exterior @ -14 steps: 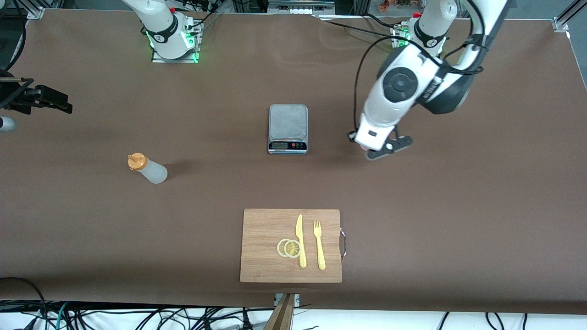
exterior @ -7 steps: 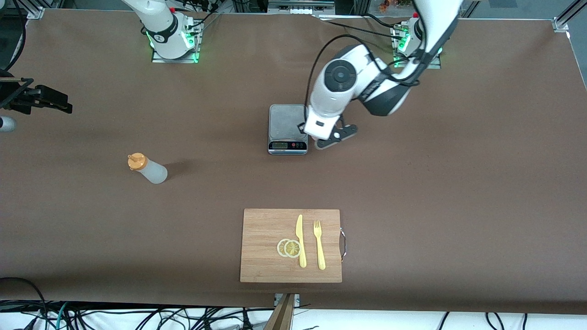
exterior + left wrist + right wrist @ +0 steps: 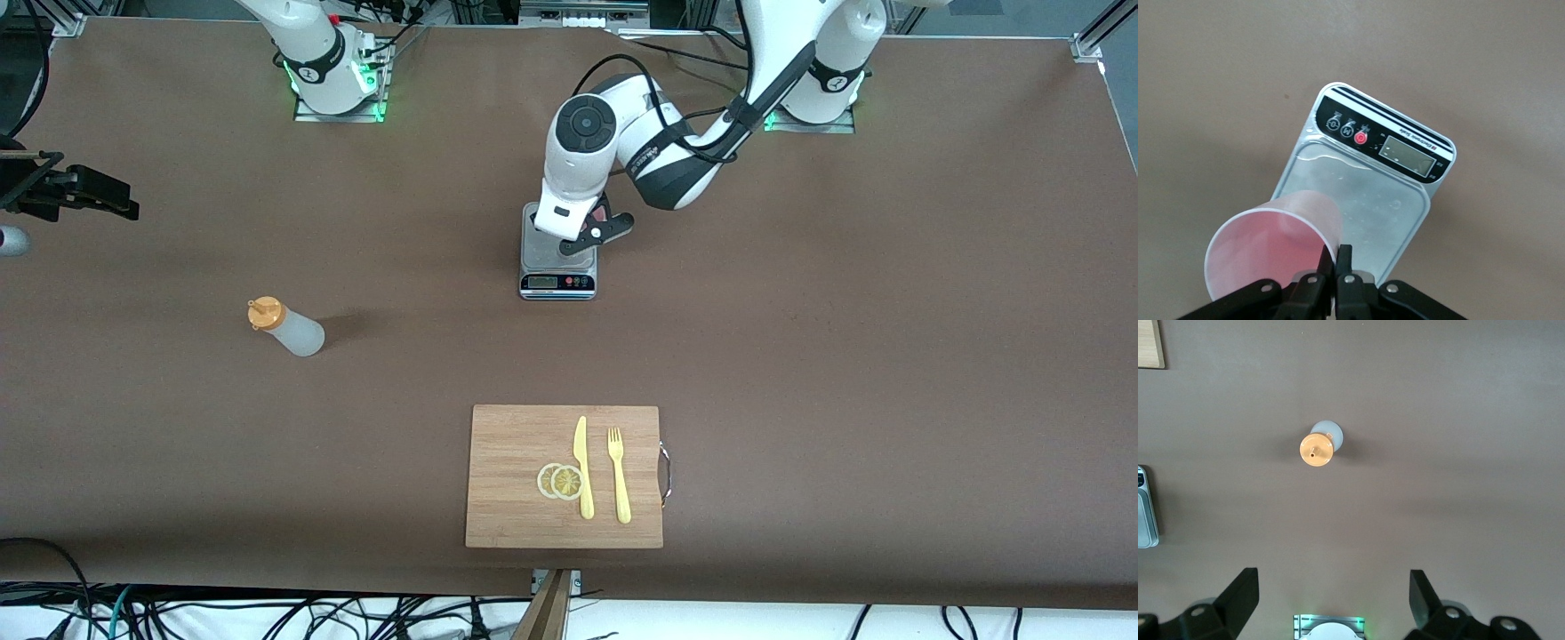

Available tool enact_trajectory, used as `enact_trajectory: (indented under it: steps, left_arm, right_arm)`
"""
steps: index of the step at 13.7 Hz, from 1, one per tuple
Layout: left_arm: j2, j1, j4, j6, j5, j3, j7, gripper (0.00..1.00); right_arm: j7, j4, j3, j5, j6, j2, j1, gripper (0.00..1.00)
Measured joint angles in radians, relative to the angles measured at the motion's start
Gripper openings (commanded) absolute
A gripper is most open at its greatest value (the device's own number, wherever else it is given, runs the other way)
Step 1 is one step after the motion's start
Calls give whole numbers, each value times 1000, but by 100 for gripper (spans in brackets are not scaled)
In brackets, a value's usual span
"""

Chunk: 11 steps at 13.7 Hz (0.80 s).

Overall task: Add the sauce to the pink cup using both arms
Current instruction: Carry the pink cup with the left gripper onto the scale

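Left end effector (image 3: pixel 1337 267) is gripping the pink cup (image 3: pixel 1271 243) over the scale (image 3: pixel 557 252); right end effector (image 3: pixel 1331 597) is hanging released above the sauce bottle (image 3: pixel 286 327), at the cutting board's (image 3: pixel 516 471) ten o'clock.

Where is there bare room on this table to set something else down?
Bare brown table lies between the scale and the cutting board, and toward the left arm's end. Between the sauce bottle and the scale is free too. The scale is crowded: the left pincer holds the pink cup over it. The right pincer waits open above the bottle.
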Motion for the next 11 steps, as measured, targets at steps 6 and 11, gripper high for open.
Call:
enact_trajectory:
  steps: [6,11]
  left_arm:
    - [89,-58,101,0,65,17,-76,0]
    - [97,-138,112,-2,65,96,-82,100]
  right_arm:
    - [0,0,-3,0,0,0,-1,100]
    - [0,0,-5,0,0,0,-2,100]
